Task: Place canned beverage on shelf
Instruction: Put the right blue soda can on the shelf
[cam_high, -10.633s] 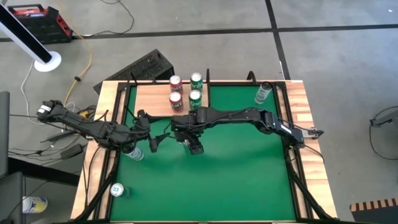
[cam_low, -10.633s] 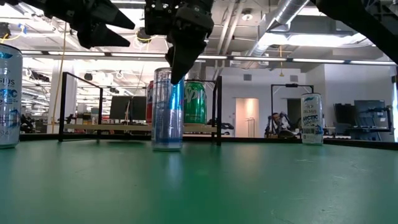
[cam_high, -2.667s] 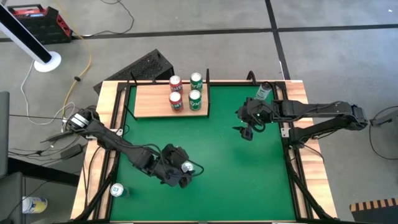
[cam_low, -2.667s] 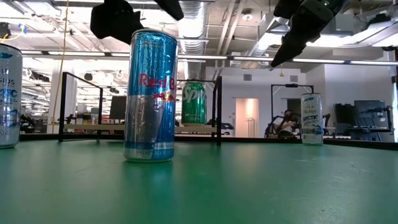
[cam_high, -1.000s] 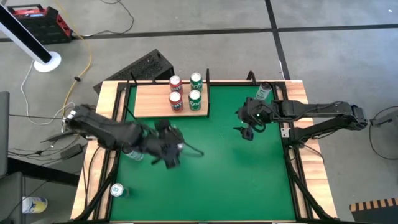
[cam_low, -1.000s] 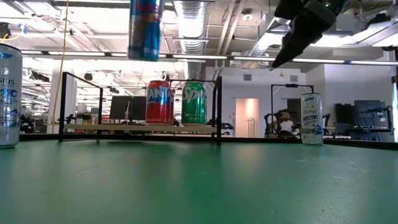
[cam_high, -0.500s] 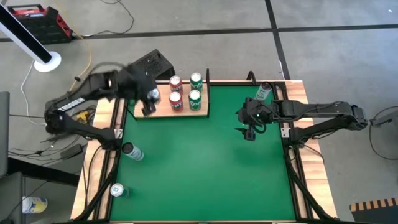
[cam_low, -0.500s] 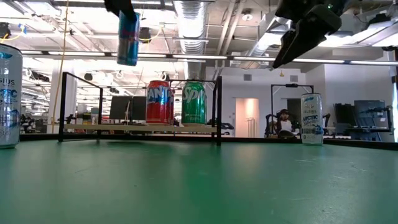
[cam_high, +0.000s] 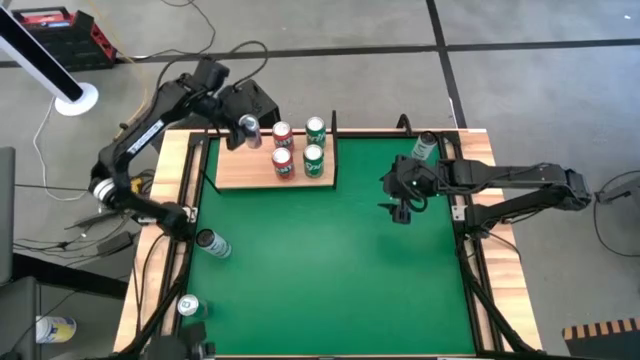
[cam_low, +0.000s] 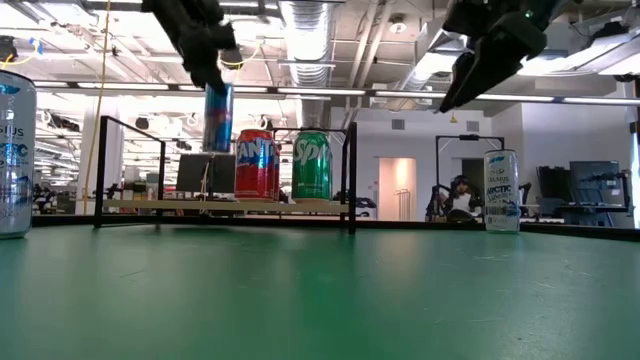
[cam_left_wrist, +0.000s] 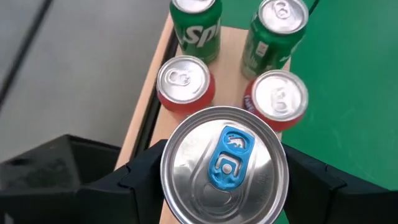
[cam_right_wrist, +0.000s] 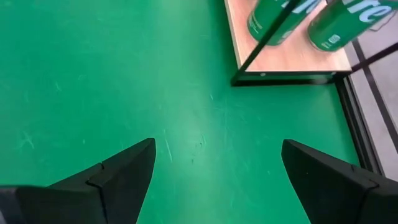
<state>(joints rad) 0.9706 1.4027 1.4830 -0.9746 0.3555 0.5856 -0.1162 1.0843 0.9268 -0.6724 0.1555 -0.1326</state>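
On shelf: 2 red cans, 2 green. Left gripper clamps blue can above shelf's far-left part. Right gripper spread wide, mid-table, nothing held.

Glossy metal can, grainy light-wood shelf, matt green table.

Left arm arches up to the worktop's far left corner, left gripper jaws clamped. Right arm reaches in from the right edge, right gripper jaws spread wide.
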